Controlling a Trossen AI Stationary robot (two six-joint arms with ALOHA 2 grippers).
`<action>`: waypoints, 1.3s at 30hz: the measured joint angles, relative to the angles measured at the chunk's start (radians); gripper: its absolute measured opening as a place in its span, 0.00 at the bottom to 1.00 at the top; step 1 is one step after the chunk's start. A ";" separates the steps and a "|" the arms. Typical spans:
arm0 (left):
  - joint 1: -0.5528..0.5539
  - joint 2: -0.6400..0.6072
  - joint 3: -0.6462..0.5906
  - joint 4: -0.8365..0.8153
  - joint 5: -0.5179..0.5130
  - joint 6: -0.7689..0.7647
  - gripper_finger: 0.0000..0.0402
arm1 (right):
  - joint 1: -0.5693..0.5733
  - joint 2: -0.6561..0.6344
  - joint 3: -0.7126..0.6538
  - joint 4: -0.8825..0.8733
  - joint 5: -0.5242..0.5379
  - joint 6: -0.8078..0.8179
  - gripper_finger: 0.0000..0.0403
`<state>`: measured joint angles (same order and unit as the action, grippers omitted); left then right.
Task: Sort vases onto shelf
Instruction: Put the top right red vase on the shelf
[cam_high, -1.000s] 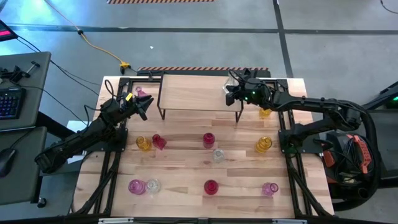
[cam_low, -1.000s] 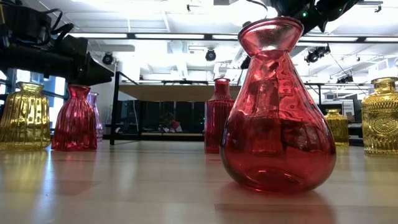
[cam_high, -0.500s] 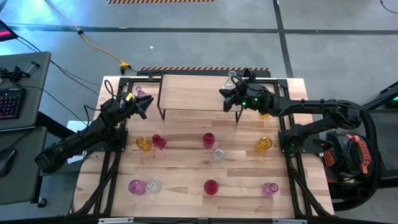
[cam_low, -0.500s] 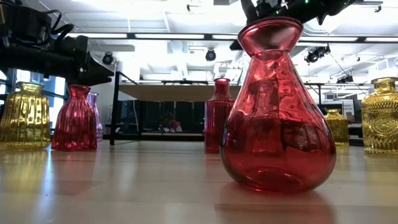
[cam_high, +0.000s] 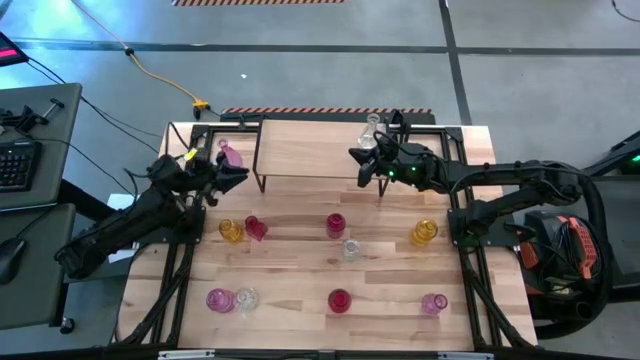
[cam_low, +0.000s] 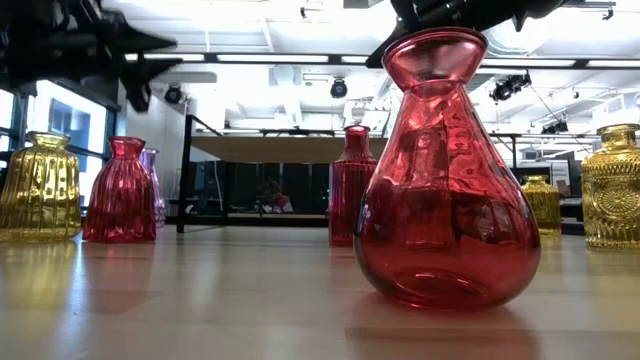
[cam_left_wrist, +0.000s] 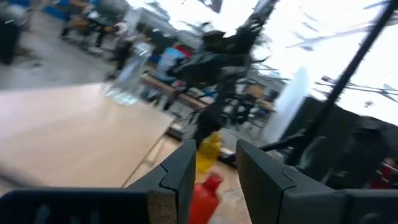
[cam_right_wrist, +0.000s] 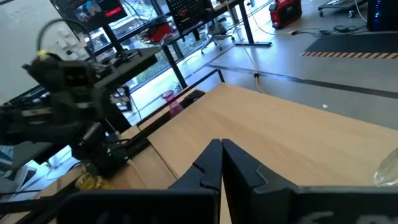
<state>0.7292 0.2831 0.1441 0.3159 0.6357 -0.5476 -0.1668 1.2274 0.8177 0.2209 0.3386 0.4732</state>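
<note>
- My left gripper (cam_high: 240, 172) hangs part-open and empty by the pink vase (cam_high: 231, 155); a careless swing could topple it.
- My right gripper (cam_high: 353, 155), shut and empty over the shelf (cam_high: 300, 150), could clip the clear vase (cam_high: 372, 128).

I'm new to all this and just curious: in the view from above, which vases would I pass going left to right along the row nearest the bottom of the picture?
Pink vase → clear vase → red vase → pink vase.
</note>
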 joint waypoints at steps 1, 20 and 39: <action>0.000 0.000 0.018 0.001 0.016 0.001 0.27 | 0.002 0.000 0.000 0.003 0.001 0.000 0.00; 0.000 0.069 0.380 -0.268 0.114 0.226 0.27 | 0.004 0.000 0.000 0.003 0.000 0.024 0.00; -0.070 0.346 0.627 -0.627 0.175 0.397 0.27 | -0.003 0.000 0.000 0.002 -0.055 0.002 0.00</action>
<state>0.6592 0.6293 0.7716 -0.3109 0.8104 -0.1509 -0.1696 1.2270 0.8177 0.2226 0.2836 0.4751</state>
